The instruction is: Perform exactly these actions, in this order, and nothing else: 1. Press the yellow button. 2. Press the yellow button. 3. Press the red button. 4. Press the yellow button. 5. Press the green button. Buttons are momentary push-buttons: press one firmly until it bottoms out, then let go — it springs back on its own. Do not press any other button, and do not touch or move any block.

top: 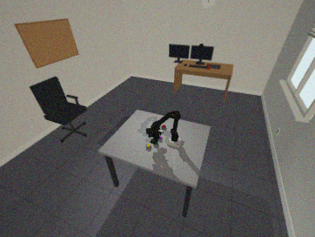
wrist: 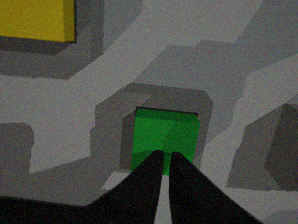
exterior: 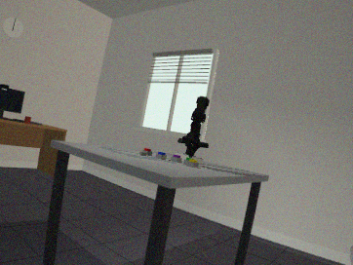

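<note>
My gripper [wrist: 166,159] [exterior: 190,155] is shut, with nothing visible between its fingertips. In the wrist view its tips overlap the near part of the green button [wrist: 165,131] [exterior: 187,159]; whether they touch it I cannot tell. The yellow button [wrist: 35,19] [exterior: 193,161] [top: 148,145] stands beside the green one, at the upper left in the wrist view. The red button [top: 164,126] [exterior: 147,150] stands at the far end of the row, away from the gripper. The arm partly hides the green button in the top view.
A purple button [exterior: 176,157] [top: 160,138] and a blue button [exterior: 161,154] stand between the green and red ones. The arm's base stands on the pale table [top: 126,139]. Shadows of the arm cross the table top. No block can be made out.
</note>
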You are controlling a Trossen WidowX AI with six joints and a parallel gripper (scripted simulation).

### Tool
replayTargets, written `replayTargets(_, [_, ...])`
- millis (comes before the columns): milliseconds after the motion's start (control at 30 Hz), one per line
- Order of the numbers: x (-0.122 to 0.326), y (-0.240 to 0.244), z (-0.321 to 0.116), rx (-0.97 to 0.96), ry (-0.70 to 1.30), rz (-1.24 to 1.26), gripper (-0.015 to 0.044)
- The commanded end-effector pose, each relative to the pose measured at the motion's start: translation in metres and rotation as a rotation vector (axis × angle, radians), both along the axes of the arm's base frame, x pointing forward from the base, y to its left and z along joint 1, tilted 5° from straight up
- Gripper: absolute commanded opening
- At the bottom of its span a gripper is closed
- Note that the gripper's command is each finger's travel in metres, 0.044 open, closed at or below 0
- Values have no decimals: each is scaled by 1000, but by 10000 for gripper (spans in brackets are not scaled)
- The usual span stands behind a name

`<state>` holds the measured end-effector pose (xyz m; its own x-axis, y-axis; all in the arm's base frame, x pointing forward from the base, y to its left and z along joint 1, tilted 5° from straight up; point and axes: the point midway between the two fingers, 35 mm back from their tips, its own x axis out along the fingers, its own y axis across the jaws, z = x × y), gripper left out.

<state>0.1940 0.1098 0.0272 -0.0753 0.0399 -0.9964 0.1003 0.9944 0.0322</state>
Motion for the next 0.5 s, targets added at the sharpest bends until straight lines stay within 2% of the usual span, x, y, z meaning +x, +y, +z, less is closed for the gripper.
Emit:
replayTargets(0, [4,0,21,6,-16,-2,20])
replayTargets(100, [4,0,21,6,-16,-2,20])
replayTargets(467, [67,54,76,11,-21,-2,309])
